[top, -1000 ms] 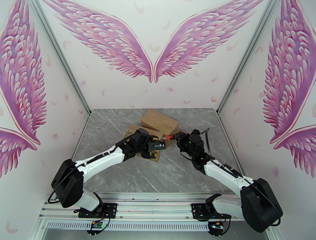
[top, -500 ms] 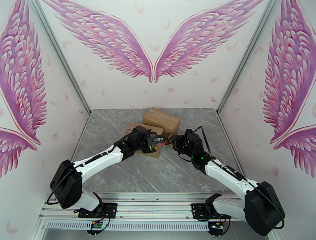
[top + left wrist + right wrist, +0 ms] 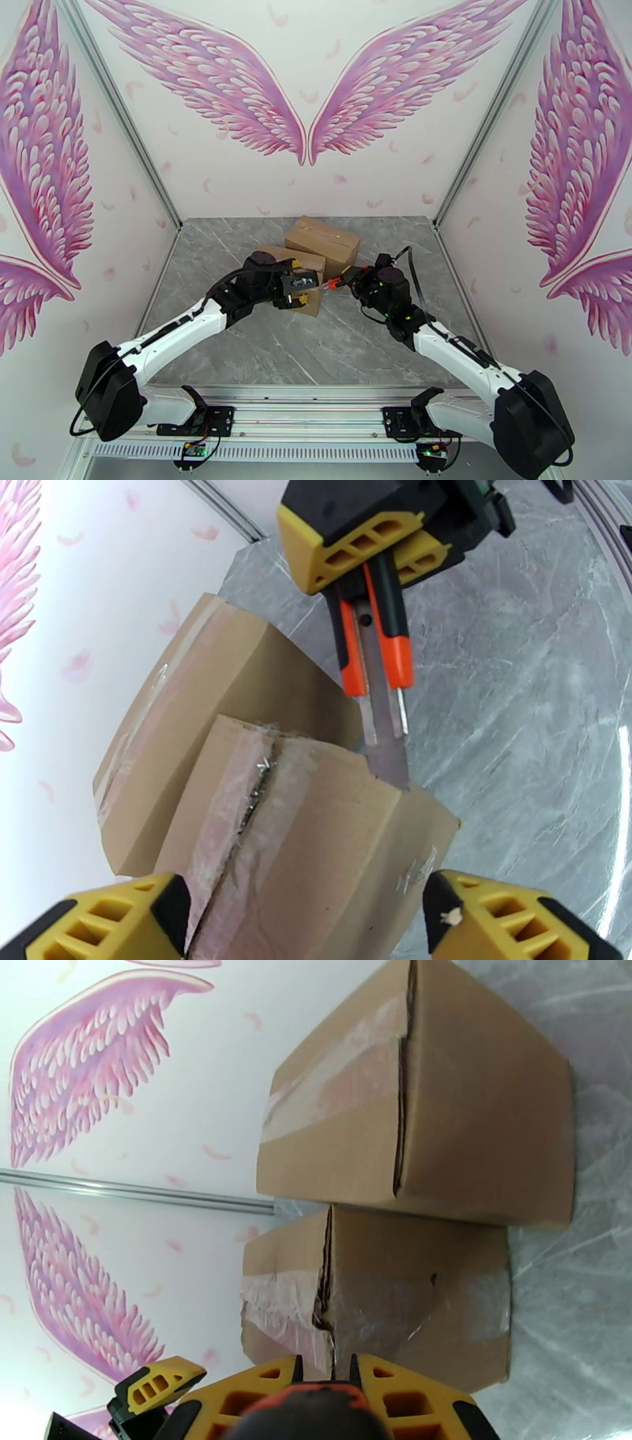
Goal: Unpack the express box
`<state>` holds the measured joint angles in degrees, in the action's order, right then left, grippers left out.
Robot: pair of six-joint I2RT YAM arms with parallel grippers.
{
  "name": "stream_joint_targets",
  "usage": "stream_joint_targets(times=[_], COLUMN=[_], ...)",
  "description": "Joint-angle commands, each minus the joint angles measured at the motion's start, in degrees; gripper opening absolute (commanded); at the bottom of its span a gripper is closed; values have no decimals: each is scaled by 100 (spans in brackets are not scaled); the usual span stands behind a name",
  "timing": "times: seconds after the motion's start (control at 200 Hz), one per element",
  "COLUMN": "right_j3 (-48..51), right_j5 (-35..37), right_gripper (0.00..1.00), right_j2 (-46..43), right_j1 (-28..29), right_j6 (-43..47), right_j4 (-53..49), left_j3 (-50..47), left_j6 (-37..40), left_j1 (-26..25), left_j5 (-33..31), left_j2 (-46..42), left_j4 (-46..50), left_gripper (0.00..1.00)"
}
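1. The taped brown cardboard box (image 3: 316, 851) is sitting on the grey marbled tabletop (image 3: 237, 339), just before a second brown carton (image 3: 322, 239).
2. The right gripper (image 3: 379, 567), jaws clamping an orange-handled knife (image 3: 371, 650), is resting the blade at the box's corner; slicing shallowly along the seam looks best.
3. The left gripper (image 3: 299, 286), jaws wide, is hovering above the box.

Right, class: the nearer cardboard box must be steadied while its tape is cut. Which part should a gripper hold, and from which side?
Probably the two side walls flanking the taped seam, from above, at the end away from the knife. The nearer box lies flat, seam up, so straddling it clamps flat cardboard and keeps the seam clear.
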<state>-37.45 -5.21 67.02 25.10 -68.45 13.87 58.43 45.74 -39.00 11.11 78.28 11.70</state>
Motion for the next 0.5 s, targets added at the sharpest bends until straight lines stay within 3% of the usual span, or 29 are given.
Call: stream_joint_targets(times=[0.0, 0.495], right_j3=[6, -271], right_j5=[445, 251], right_gripper=[0, 0], right_j2=[91, 1001], right_j1=[-81, -373], right_j6=[552, 901], right_j4=[1061, 1916], left_j3=[222, 669], left_j6=[128, 198], left_j1=[24, 103], left_j5=[200, 369], left_j2=[177, 685], left_j4=[166, 414], left_gripper=[84, 84])
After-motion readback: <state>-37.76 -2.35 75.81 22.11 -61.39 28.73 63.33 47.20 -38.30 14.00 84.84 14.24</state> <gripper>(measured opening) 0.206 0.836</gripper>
